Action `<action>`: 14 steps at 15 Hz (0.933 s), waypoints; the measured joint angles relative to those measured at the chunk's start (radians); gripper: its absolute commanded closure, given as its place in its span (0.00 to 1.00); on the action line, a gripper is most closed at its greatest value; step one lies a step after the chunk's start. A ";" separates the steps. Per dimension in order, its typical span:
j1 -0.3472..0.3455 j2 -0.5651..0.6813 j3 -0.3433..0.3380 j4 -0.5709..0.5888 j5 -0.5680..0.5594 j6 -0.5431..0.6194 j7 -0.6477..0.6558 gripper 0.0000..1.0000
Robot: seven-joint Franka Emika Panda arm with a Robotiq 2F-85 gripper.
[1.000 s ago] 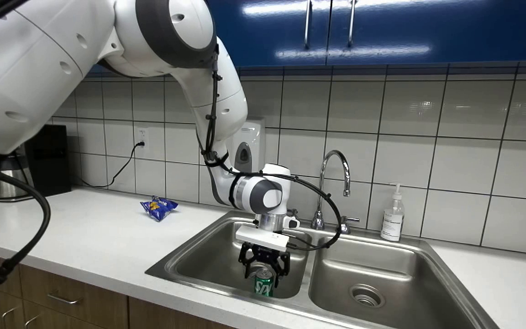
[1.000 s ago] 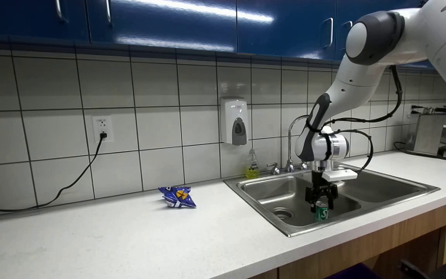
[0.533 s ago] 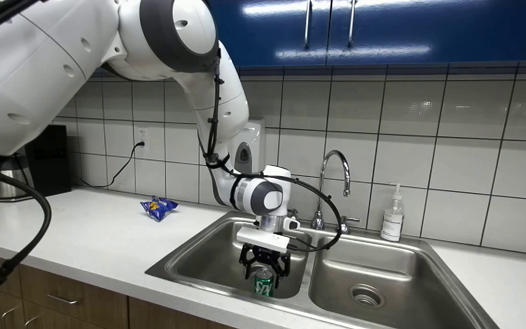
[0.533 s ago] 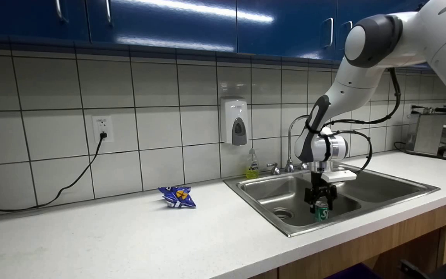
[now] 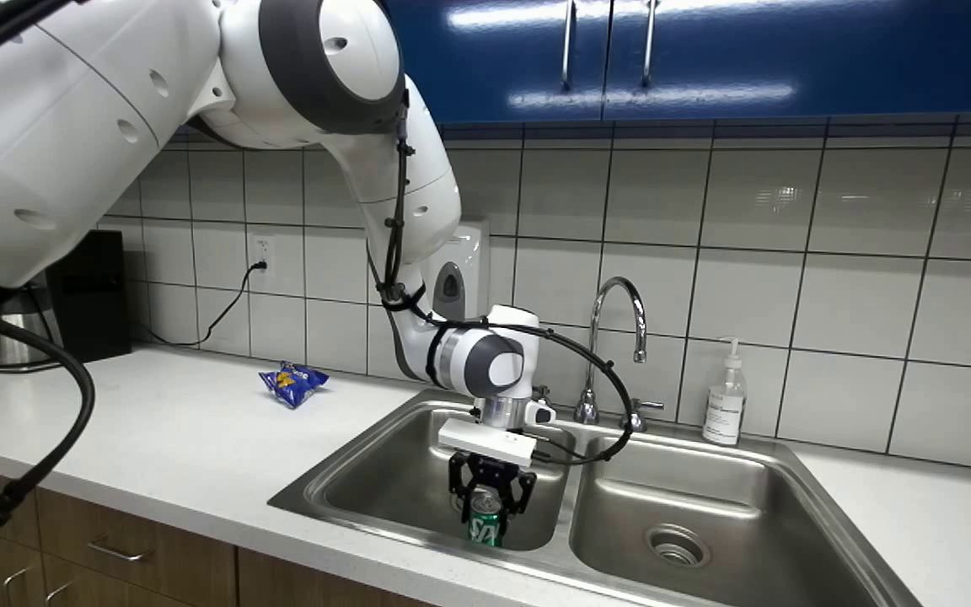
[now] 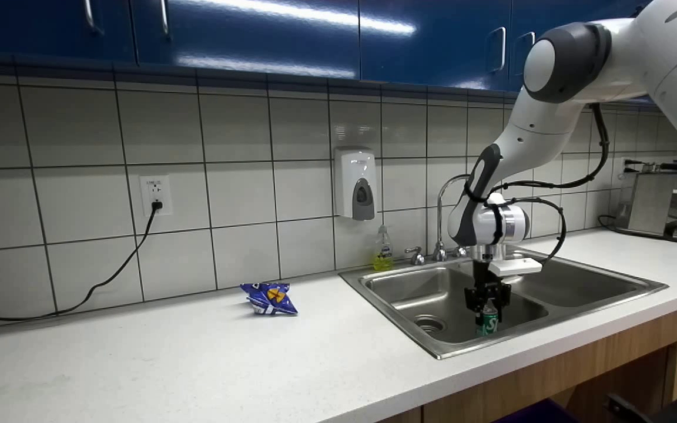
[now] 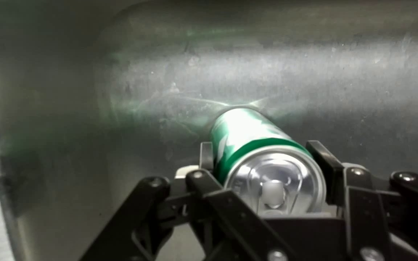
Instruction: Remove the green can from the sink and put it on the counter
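Observation:
The green can point(image 5: 484, 531) stands roughly upright in the sink point(image 5: 304, 496), inside the basin nearer the blue bag. In the wrist view, the silver top of the can point(image 7: 247, 127) faces the camera. My gripper point(image 7: 263, 156) reaches down over it, with one finger on each side of its upper part. Both pads point(image 7: 206, 154) lie close to the can's sides, and the jaws are still closing on it. In an exterior view, the gripper's dark fingers partly cover the can point(image 6: 490, 325). The white counter point(image 6: 168, 358) runs alongside the sink.
A blue snack bag point(image 5: 292, 384) lies on the counter near the wall. Behind the sink rise a chrome faucet point(image 5: 593, 337) and a pump bottle point(image 5: 724, 409). A bottle of yellow soap point(image 6: 383, 255) stands at the sink's back corner. A divider point(image 5: 565, 514) separates the basins.
The fingers are coming together from a wide stance onto the can. It has shifted very slightly between them, while the arm has hardly moved.

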 measured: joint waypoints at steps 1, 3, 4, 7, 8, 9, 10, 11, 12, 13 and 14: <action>0.000 0.000 0.000 0.001 0.000 0.000 0.000 0.61; 0.000 0.000 0.000 0.001 0.000 -0.001 0.000 0.61; 0.000 0.000 0.000 0.001 0.000 -0.001 0.000 0.61; 0.000 0.000 0.001 0.002 -0.001 -0.001 0.000 0.61; 0.000 0.000 0.001 0.003 -0.001 -0.002 0.000 0.61; 0.000 0.000 0.002 0.004 -0.001 -0.003 0.000 0.61; 0.001 -0.003 0.002 0.005 -0.002 -0.005 0.000 0.61; 0.002 -0.009 0.002 0.005 -0.004 -0.008 0.000 0.61; 0.002 -0.016 0.002 0.005 -0.006 -0.014 0.000 0.61; 0.002 -0.029 0.002 0.005 -0.008 -0.025 0.000 0.61; 0.002 -0.043 0.002 0.005 -0.011 -0.037 0.000 0.61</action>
